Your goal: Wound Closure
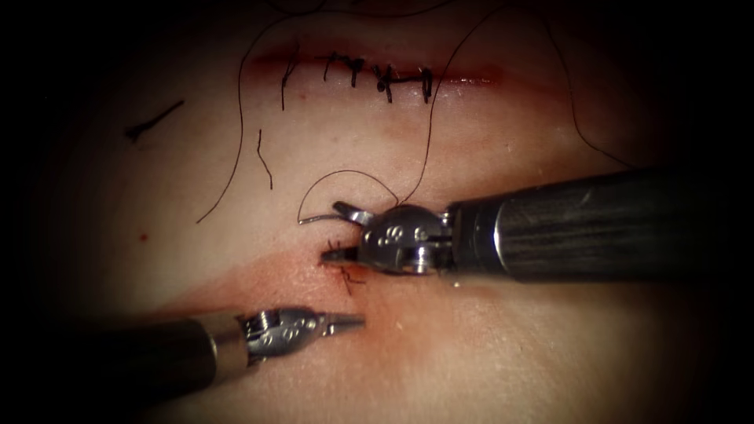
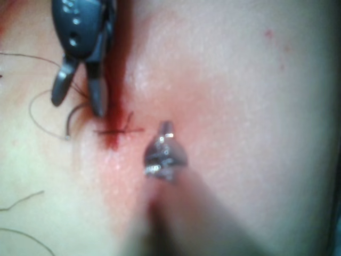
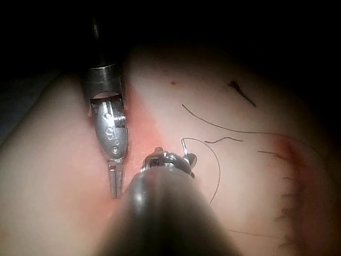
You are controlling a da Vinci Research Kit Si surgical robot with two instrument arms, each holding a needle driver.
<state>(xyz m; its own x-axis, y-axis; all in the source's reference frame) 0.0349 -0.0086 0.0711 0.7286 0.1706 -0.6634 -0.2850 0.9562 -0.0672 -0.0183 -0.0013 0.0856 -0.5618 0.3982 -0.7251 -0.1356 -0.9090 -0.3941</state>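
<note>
We saw bare tissue around the clenched, empty left end effector; the right end effector, jaws spread, touched the needle

My shiny bare-metal right gripper on its matt dark ribbed shaft, moist glossy pink tissue, thin matt black thread

Right tool over the knot, needle just beside; left tool nearer, apart.
</note>
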